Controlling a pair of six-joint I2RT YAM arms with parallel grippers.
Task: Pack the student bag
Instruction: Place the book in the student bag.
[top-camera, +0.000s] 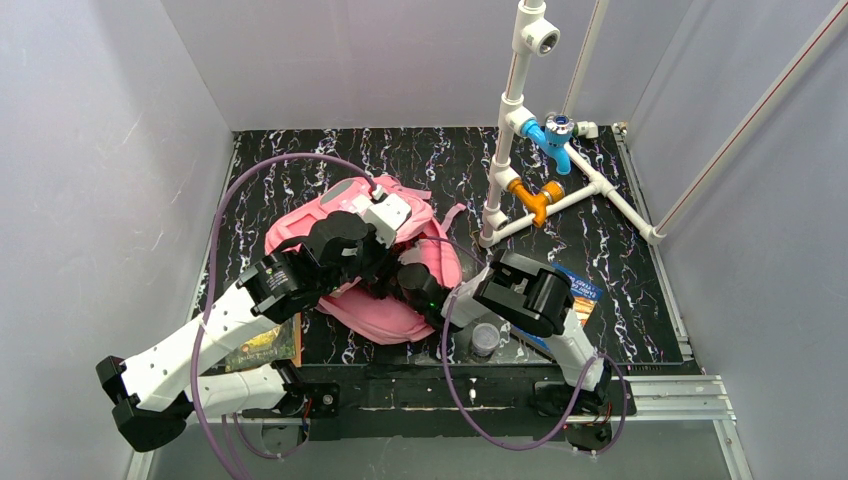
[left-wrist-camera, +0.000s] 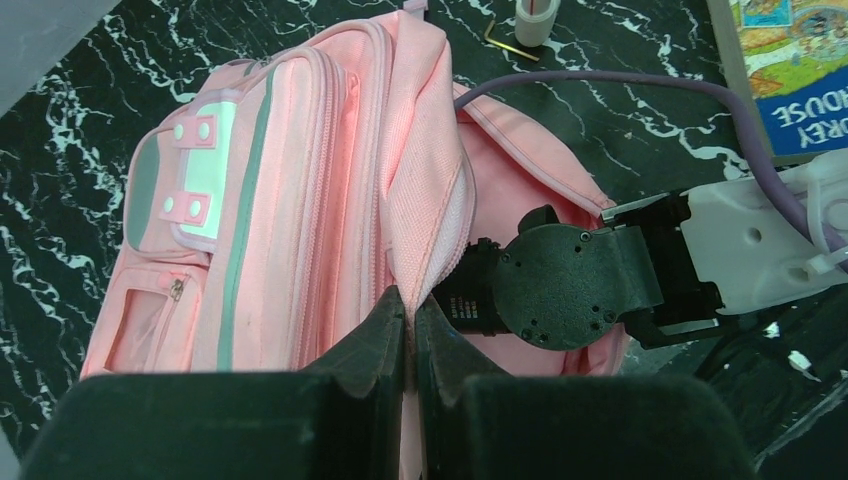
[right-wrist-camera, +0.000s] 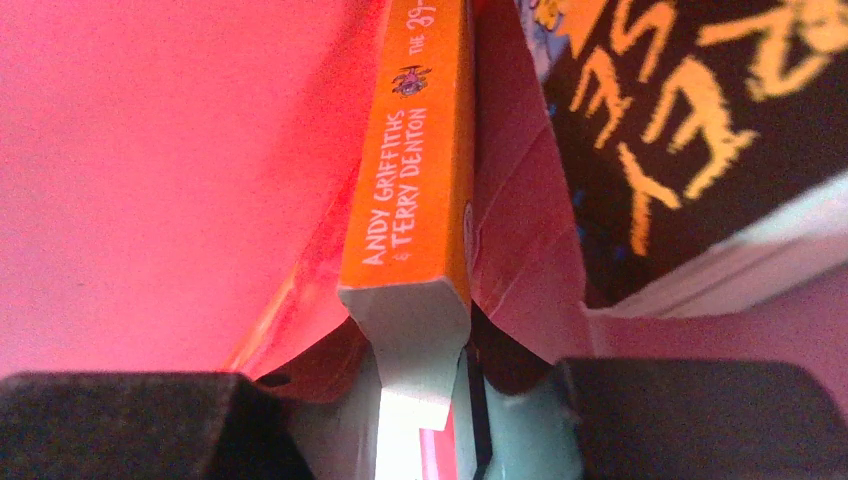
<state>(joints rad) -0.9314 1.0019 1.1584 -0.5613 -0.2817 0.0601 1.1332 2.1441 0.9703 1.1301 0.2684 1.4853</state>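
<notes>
Currently we log a black marbled table with the student bag lying on its left-centre part. The bag's front pockets and white patch face up, and its main opening is turned toward the right arm. A white pipe frame with one blue and one orange valve stands at the back right, apart from the bag.

The left gripper is pinched tight on the pink fabric edge of the bag's opening. The right gripper is down inside the bag, its jaws clamped on an orange book held spine toward the wrist camera. A dark-covered book sits just beside it.

On the table, a blue book lies under the right arm. A second book lies at the front left, under the left arm. A small clear jar stands near the front edge, between the arms.
</notes>
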